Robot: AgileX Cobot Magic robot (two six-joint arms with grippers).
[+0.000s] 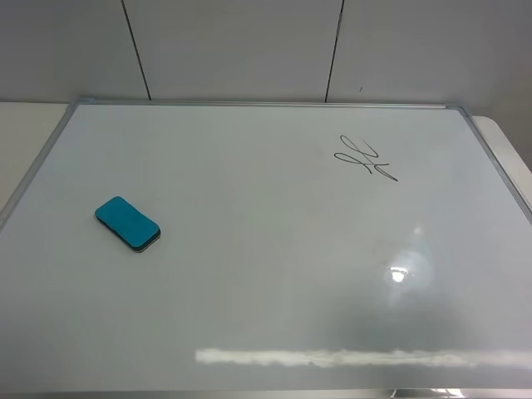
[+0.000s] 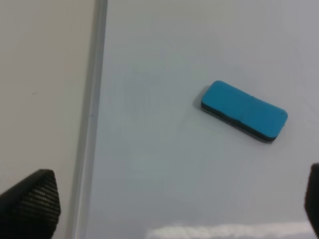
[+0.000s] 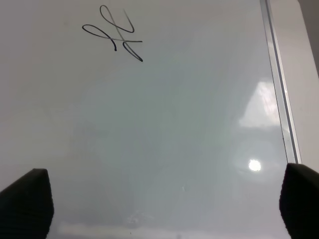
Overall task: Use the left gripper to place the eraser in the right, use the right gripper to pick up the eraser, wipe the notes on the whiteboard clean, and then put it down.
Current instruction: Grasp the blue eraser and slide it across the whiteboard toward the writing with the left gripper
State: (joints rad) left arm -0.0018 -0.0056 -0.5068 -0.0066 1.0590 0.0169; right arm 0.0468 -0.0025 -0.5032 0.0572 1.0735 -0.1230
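Note:
The teal eraser (image 1: 127,224) lies flat on the left part of the whiteboard (image 1: 266,266), with nothing touching it. The black notes (image 1: 366,158) are scribbled on the board's far right. Neither arm shows in the exterior high view. In the left wrist view my left gripper (image 2: 172,211) is open, only its fingertips (image 2: 30,206) showing at the picture's edge, and it hangs above the board a short way off the eraser (image 2: 244,112). My right gripper (image 3: 162,204) is open too, holding nothing, above bare board some distance from the notes (image 3: 114,32).
The board's silver frame runs along its left edge (image 2: 92,124) and its right edge (image 3: 279,89), with pale table beyond on both sides. A panelled wall (image 1: 249,50) stands behind the board. Lamp glare (image 1: 399,270) spots the board at the right.

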